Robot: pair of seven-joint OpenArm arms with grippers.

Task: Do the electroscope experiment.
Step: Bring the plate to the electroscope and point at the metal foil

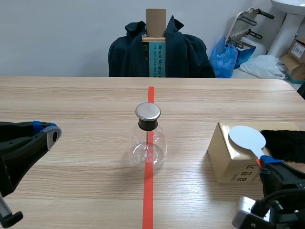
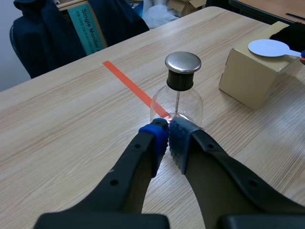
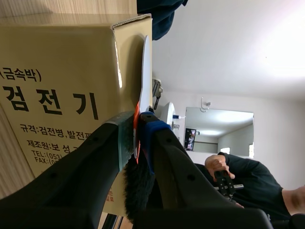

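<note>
The white paddle's (image 1: 246, 139) handle is hidden between the right hand's (image 1: 265, 161) pads; the black fur (image 1: 286, 144) is cut off.

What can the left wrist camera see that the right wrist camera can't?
Of the two wrist views, only the left shows the clear glass flask with a round metal cap, the orange-red tape line, and the left gripper, jaws shut on nothing. Of the two, only the right shows black print on the tan cardboard box, a person far behind, and the right gripper shut on the orange handle of the round white paddle. Both show the box, the paddle and a black fuzzy cloth.
</note>
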